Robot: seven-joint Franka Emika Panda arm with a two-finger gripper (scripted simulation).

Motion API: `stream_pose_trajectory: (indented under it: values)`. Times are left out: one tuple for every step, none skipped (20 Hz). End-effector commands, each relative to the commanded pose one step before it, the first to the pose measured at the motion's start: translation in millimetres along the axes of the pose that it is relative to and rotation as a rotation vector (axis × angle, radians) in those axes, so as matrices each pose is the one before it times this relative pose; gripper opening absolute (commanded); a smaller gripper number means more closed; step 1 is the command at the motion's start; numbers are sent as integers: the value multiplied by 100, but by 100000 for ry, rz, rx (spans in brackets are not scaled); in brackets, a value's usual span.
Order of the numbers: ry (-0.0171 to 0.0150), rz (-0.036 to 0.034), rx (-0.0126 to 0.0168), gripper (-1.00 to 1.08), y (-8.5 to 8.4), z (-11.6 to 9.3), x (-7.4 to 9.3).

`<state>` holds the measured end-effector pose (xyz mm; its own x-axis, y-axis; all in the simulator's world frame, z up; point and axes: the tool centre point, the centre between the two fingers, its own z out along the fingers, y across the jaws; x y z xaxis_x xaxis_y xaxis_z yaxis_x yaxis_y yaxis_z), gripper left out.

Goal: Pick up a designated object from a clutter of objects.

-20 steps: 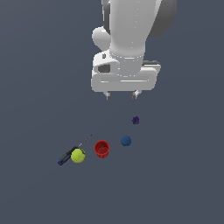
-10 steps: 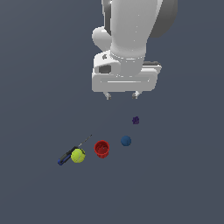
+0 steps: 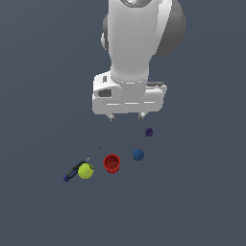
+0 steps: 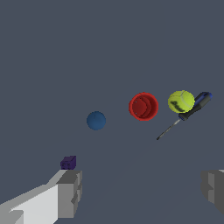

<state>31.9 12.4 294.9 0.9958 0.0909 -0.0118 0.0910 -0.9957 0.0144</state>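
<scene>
The yellow-green tennis ball (image 3: 86, 170) (image 4: 181, 101) lies on the grey floor, touching the blue-and-black handle of a screwdriver (image 3: 79, 166) (image 4: 188, 113). Beside it, toward the exterior view's right, stand a red ribbed cup (image 3: 112, 164) (image 4: 143, 106), a dark blue ball (image 3: 138, 154) (image 4: 96, 120) and a tiny purple piece (image 3: 149, 131) (image 4: 68, 162). My gripper (image 3: 127, 116) (image 4: 142, 190) hangs high above the clutter, open, with nothing between its widely spread fingers (image 4: 70, 192). The ball is off to the exterior view's left of it and lower down.
The floor is a plain dark grey surface around the items. The white arm body (image 3: 139, 43) rises above the gripper in the exterior view.
The gripper has shifted slightly toward the exterior view's left and a little lower. The objects have not moved.
</scene>
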Motion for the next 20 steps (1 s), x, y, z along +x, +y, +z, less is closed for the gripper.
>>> stream_pose_trajectory:
  values:
    - [21, -1028, 401, 100, 1173, 1201, 982]
    - [43, -499, 174, 100, 553, 561, 438]
    - [49, -527, 172, 100, 602, 610, 449]
    - [55, -558, 170, 100, 652, 660, 456]
    - [61, -592, 165, 100, 703, 712, 459]
    - [66, -618, 156, 100, 758, 767, 457]
    - [70, -632, 142, 100, 789, 800, 437]
    - [72, -635, 125, 100, 800, 815, 407]
    - [72, -631, 106, 100, 814, 831, 375]
    - [71, -630, 88, 100, 826, 846, 342]
    - [71, -636, 72, 100, 832, 861, 310]
    - [69, -638, 54, 100, 840, 876, 277]
    - [66, -636, 37, 100, 849, 890, 242]
    - [63, -637, 20, 100, 847, 898, 207]
    - [56, -607, 4, 100, 815, 871, 165]
    - [50, -582, -9, 100, 771, 834, 128]
    - [43, -550, -20, 100, 728, 796, 94]
    - [37, -519, -29, 100, 685, 757, 65]
    - [31, -491, -35, 100, 638, 715, 40]
    - [26, -461, -40, 100, 592, 672, 20]
